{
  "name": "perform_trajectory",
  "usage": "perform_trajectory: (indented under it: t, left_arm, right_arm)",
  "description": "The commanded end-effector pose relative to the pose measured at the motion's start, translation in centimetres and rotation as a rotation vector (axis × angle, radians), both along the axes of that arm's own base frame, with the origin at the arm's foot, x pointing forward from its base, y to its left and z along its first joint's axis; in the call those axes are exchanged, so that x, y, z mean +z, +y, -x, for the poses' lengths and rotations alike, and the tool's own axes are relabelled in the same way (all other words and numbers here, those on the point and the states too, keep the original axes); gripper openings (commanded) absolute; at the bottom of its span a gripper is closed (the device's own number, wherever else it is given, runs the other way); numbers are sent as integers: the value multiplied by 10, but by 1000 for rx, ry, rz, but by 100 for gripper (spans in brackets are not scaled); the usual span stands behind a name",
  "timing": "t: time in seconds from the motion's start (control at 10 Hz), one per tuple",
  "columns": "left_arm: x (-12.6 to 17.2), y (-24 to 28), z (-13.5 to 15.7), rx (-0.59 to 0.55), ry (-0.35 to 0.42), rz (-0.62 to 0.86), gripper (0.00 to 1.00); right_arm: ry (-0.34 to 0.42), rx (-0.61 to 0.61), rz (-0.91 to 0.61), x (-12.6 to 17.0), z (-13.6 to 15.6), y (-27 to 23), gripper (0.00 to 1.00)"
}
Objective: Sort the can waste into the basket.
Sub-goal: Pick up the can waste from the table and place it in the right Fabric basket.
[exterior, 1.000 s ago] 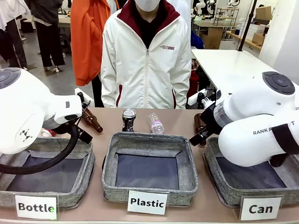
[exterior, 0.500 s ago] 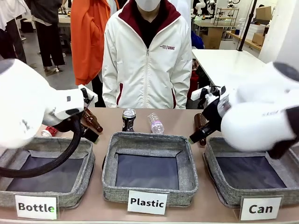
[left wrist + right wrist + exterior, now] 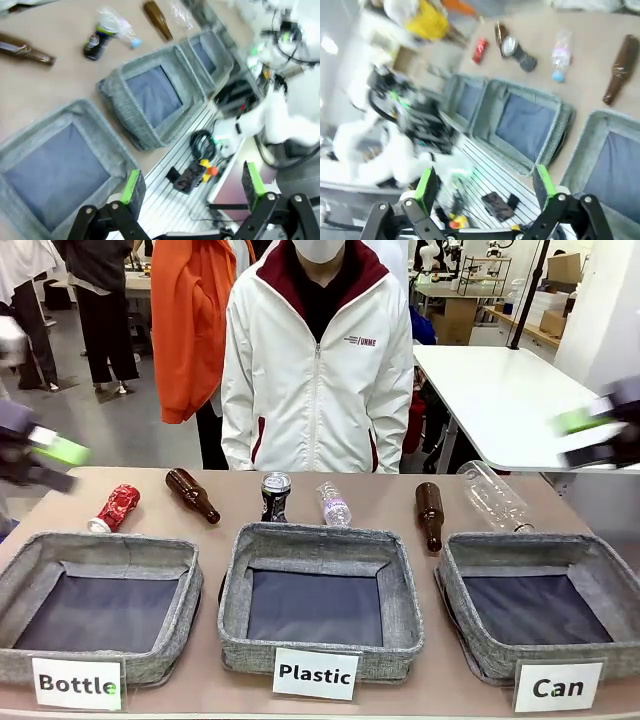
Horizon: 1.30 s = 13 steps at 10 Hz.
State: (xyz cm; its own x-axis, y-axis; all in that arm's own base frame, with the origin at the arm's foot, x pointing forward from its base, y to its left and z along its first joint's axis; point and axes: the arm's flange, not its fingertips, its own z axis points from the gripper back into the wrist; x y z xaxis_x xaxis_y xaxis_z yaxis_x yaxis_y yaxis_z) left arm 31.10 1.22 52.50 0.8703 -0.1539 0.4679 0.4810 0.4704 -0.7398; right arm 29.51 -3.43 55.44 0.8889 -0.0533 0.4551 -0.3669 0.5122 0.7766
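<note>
Right now both tools hang high and off to the sides of the light brown counter [image 3: 385, 495], with nothing in them: the left tool [image 3: 192, 185] has its green-padded jaws well apart, and so has the right tool [image 3: 485, 183]. We see the red crushed metal drink can [image 3: 115, 508] lying on its side at the left end of the counter, just behind the grey fabric basket with the "Bottle" card [image 3: 100, 543], its long axis slanting from near-left to far-right; the left arm is the nearer one. The black crushed metal drink can with a silver top [image 3: 275, 497] stands upright at mid-counter, just behind the grey fabric basket with the "Plastic" card [image 3: 320, 537], about as far from one arm as the other. The grey woven-fabric rectangular basket with the "Can" card [image 3: 530, 543] sits empty at the right end, so we judge the red can has the whole counter to cross, the black can half. A brown glass bottle [image 3: 193, 495] lies near the red can on its right and a small clear plastic bottle [image 3: 335, 505] just beside the black can, so we would descend from above. A second brown glass bottle [image 3: 430, 515] and a large clear plastic bottle [image 3: 492, 495] lie behind the target basket, clear of its open top
</note>
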Motion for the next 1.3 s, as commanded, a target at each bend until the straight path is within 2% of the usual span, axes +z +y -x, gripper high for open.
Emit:
perform_trajectory:
  t: [0.0,0.1,0.3,0.4,0.5,0.6,0.7,0.9,1.0,1.1,1.2]
  left_arm:
    - [-44,76,10,261,54,193,100]
    - [-68,119,29,452,88,284,100]
    - [-109,147,64,672,148,440,100]
    - [-124,148,81,779,178,479,100]
    - [-120,144,66,923,226,462,100]
    - [-117,130,63,991,233,437,100]
    - [-102,234,51,826,229,450,100]
    - [-102,234,51,826,229,450,100]
    - [-102,234,51,826,229,450,100]
    - [-102,234,51,826,229,450,100]
    - [-102,234,51,826,229,450,100]
  right_arm:
    - [-20,-200,-180,-68,37,-78,100]
    - [-21,-307,-243,-89,61,-111,100]
    - [5,-468,-306,-119,88,-148,100]
    - [32,-512,-311,-125,94,-158,100]
    - [66,-603,-286,-131,91,-154,100]
    - [47,-501,-295,-91,80,-221,100]
    - [47,-501,-295,-91,80,-221,100]
    - [47,-501,-295,-91,80,-221,100]
    - [84,-519,-299,-99,79,-221,100]
    - [49,-594,-179,-95,76,-207,100]
    - [-30,-567,-79,-82,60,-185,100]
